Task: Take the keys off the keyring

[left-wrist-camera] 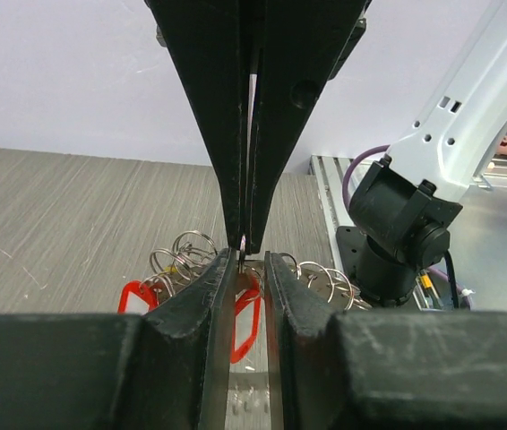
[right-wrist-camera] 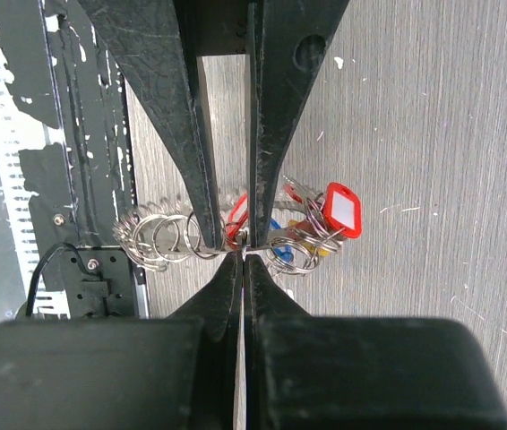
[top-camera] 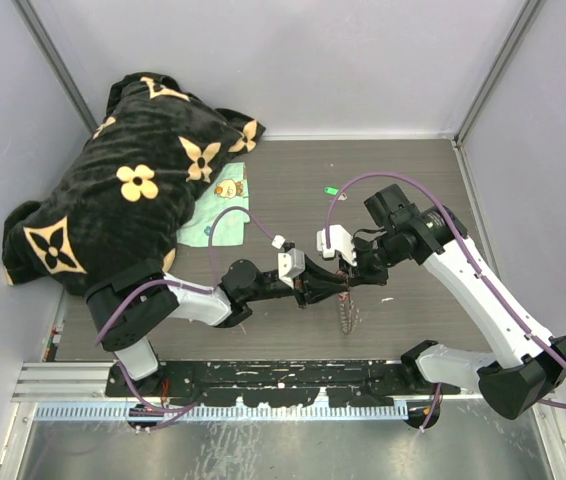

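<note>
The keyring shows as a run of linked silver loops. It is above mid-table, just ahead of the arm bases, at the spot where both grippers meet. From there its loops trail towards the near edge. It hangs in the air.

The keys bunch at its far end. We see one red tag with a white label, plus bits of blue and yellow among the small rings.

The right gripper comes in from the far right, its jaws pressed together. The tips pinch a thin sliver of silver metal in the bunch. We cannot make out whether that is a key or a loop.

The left gripper faces it from the left, its jaws only slightly parted. They straddle the right gripper's tips, and a second red tag sits in the narrow gap. We cannot tell whether the pads press on it.

The table is dark grey with a wood grain. A small green bit lies well beyond the grippers. A pale teal cloth is to the far left. It is partly under a black blanket with tan flower shapes, heaped in the far left corner. The silver rail runs along the near edge.
</note>
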`<action>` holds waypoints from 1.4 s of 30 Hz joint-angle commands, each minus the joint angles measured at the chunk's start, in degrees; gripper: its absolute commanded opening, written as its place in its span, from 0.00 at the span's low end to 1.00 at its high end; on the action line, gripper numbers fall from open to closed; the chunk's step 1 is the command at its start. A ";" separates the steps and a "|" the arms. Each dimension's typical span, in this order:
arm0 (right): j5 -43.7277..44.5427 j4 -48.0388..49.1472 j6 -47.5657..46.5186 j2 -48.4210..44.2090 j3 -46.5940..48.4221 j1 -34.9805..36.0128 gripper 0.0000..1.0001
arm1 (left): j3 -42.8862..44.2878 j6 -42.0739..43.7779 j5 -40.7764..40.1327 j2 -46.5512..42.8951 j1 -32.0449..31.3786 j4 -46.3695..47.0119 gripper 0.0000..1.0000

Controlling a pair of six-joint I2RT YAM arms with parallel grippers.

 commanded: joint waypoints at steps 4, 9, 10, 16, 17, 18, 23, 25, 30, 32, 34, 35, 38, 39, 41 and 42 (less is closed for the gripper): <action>-2.97 1.56 0.51 -1.00 1.89 0.21 0.01 | 2.73 0.33 0.97 0.56 -0.18 4.13 0.19; -3.32 1.55 0.41 -1.19 1.79 0.23 0.01 | 2.82 0.31 1.08 0.78 -0.18 4.11 0.12; -3.48 1.53 0.42 -1.20 1.84 0.26 0.01 | 2.82 0.32 1.08 0.81 -0.22 4.07 0.09; -4.65 1.53 0.45 -1.84 1.32 0.21 0.04 | 1.94 -0.11 0.72 0.33 0.16 4.09 0.00; -4.80 1.64 0.41 -2.00 1.04 0.19 0.08 | 1.68 -0.69 0.42 -0.04 0.43 4.08 0.00; -5.09 1.74 0.40 -2.21 0.70 0.19 0.11 | 1.37 -1.33 -0.25 -0.48 0.57 4.15 0.00; -7.07 2.70 0.40 -3.32 -1.39 -1.29 0.23 | -0.68 -2.04 -3.65 -3.56 0.85 4.14 0.00; -8.73 2.91 0.10 -3.67 -1.62 -2.75 0.27 | -1.38 -2.05 -4.18 -4.57 1.03 4.11 0.00; -16.00 3.79 -1.14 -5.15 -1.50 -8.45 0.35 | -2.72 -2.47 -4.87 -7.27 1.32 4.13 0.00; -19.24 4.72 -1.11 -5.50 -1.43 -10.92 0.37 | -3.26 -2.51 -4.88 -8.55 1.32 4.08 0.00; -23.53 5.68 -0.94 -5.77 -1.23 -13.67 0.37 | -4.02 -2.59 -4.80 -10.14 1.32 4.09 0.00; -25.67 6.10 -0.61 -5.72 -0.92 -15.02 0.37 | -4.49 -2.60 -4.74 -10.90 1.32 4.10 0.00; -32.47 7.09 -0.24 -5.33 -0.63 -18.57 0.37 | -5.52 -2.96 -4.79 -13.34 1.32 4.11 0.00; -34.66 7.14 -1.02 -5.22 -0.90 -19.21 0.37 | -5.84 -3.27 -4.69 -14.03 1.30 4.10 0.00; -38.10 7.11 -3.48 -5.27 -2.27 -19.57 0.36 | -6.14 -4.06 -4.44 -15.43 1.32 4.10 0.00; -39.98 6.96 -4.89 -5.45 -3.17 -19.51 0.36 | -6.20 -4.42 -4.26 -16.03 1.32 4.07 0.00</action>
